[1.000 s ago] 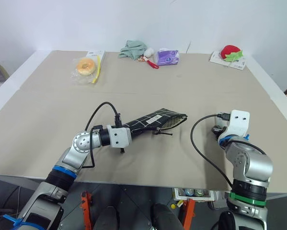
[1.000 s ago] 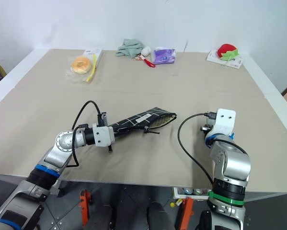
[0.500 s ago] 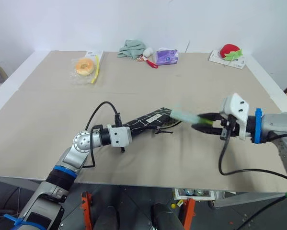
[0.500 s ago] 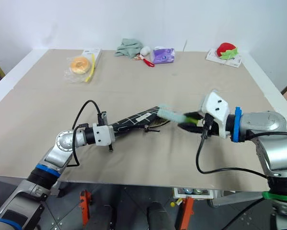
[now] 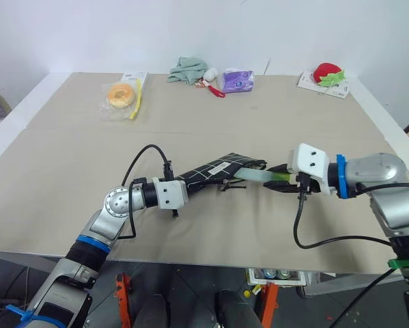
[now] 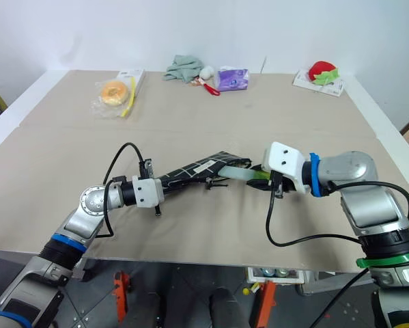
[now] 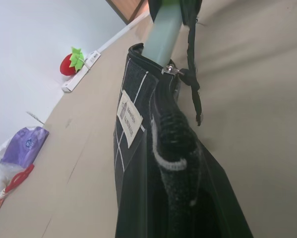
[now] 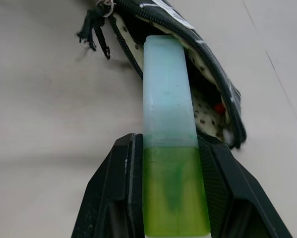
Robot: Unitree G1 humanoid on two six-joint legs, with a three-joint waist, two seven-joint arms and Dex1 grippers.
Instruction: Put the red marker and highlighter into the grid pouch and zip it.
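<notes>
The highlighter [image 8: 169, 163] has come to the left since a moment ago, its pale cap now poking into the grid pouch [image 5: 218, 172] mouth. The right gripper [image 8: 170, 198] clamps its green body from both sides. Opposite, the left gripper [image 5: 186, 183] is pinched shut on the pouch's far end, holding it off the table [image 5: 67, 164]. A speck of red shows inside.

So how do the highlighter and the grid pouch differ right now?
The highlighter is a stubby, stiff, light-green stick with a pale cap; the grid pouch is flat black fabric with white lines. The highlighter sits clamped in the right tool, while the pouch's opposite end is gripped by the left tool. Both meet at the pouch's open mouth, where the cap points in.
</notes>
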